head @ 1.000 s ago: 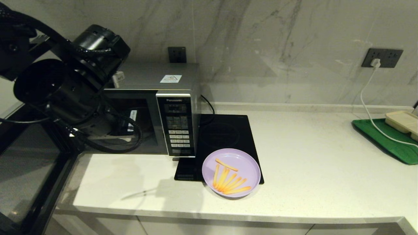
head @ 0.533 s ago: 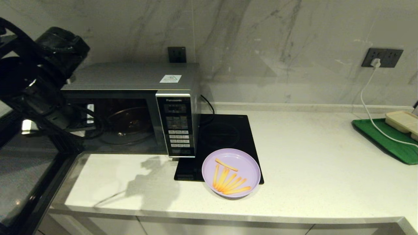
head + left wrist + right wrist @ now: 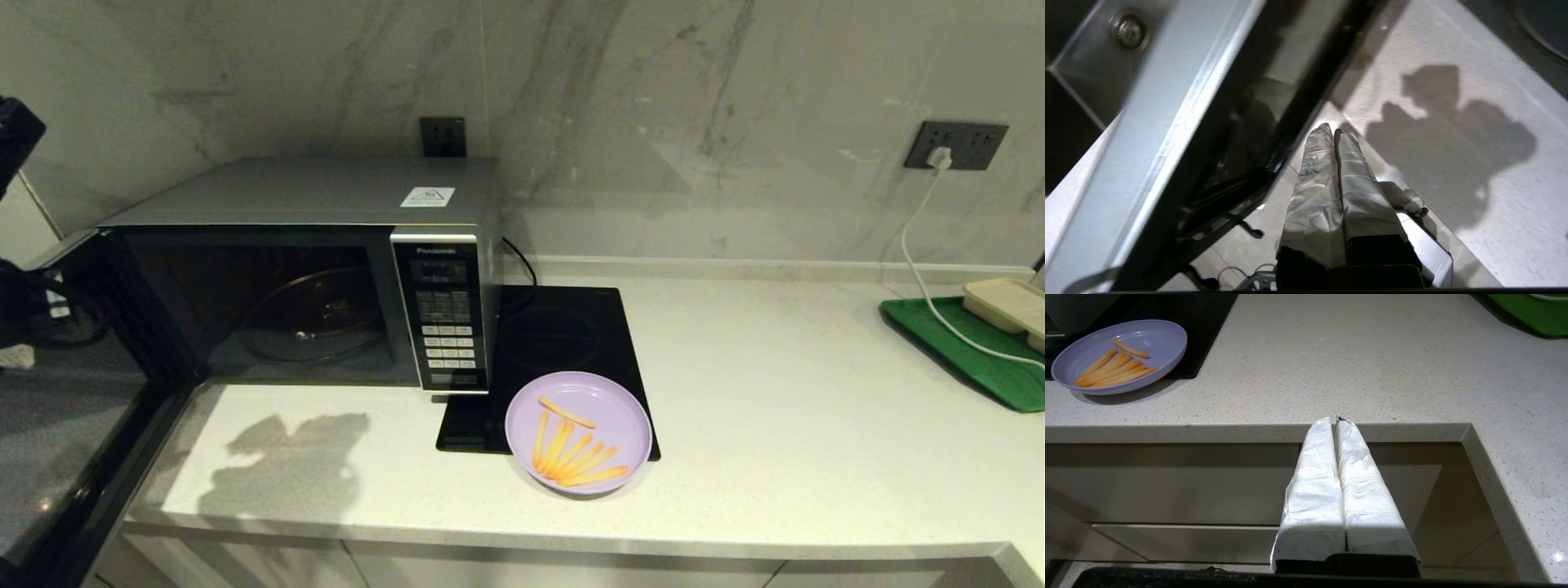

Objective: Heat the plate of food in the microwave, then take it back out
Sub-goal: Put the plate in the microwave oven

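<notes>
The round lilac plastic plate of fries [image 3: 578, 433] sits at five o'clock of the large silver microwave [image 3: 326, 269], fries' long axes fanning toward one o'clock. The left gripper [image 3: 1334, 131] and right gripper [image 3: 1334, 420] are both pressed closed, empty.

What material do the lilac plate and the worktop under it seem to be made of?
The plate of food looks like matte plastic: an even lilac colour, a thin rim and a soft sheen without glassy highlights. The worktop looks like polished stone or a stone composite: pale, finely speckled, with a thick square edge. Neither material can be confirmed by sight.
</notes>
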Robot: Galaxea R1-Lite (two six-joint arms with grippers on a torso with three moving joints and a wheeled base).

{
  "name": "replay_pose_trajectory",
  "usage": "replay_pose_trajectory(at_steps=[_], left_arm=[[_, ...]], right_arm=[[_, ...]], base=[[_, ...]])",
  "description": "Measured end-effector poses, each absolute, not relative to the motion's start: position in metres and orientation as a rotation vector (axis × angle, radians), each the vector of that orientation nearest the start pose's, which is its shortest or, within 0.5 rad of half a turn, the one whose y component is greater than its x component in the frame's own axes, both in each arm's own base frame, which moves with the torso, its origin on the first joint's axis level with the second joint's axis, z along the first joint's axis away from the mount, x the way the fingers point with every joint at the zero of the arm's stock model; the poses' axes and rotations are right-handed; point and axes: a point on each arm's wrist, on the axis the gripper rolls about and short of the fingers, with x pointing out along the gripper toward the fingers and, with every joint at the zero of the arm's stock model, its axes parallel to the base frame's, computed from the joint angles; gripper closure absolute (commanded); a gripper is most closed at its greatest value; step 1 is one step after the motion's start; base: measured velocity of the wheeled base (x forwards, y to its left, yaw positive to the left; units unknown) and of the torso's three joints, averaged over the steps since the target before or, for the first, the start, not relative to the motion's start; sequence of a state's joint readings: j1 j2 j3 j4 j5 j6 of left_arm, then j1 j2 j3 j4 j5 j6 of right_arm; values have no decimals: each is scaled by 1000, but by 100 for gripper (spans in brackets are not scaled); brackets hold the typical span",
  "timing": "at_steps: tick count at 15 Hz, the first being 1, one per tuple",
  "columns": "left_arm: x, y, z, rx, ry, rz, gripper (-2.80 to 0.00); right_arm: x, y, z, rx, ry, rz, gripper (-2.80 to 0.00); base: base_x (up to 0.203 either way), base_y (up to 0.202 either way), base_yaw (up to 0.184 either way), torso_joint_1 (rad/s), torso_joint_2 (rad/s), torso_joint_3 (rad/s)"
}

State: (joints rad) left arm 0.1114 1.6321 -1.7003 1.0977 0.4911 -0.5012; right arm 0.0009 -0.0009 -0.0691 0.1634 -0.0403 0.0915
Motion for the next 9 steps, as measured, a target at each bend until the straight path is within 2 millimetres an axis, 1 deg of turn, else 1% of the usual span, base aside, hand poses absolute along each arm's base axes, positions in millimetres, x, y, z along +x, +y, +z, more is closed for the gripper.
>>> replay_pose_trajectory(at_steps=[4, 9], left_arm=[[231, 62, 297, -280, 871, 881, 0], [231, 76, 294, -303, 864, 926, 0]], right_arm=[[-29, -1, 78, 90, 92, -44, 0], [-29, -1, 78, 89, 92, -44, 0]], base=[[0, 0, 0, 0, 0, 0], [0, 0, 0, 0, 0, 0]])
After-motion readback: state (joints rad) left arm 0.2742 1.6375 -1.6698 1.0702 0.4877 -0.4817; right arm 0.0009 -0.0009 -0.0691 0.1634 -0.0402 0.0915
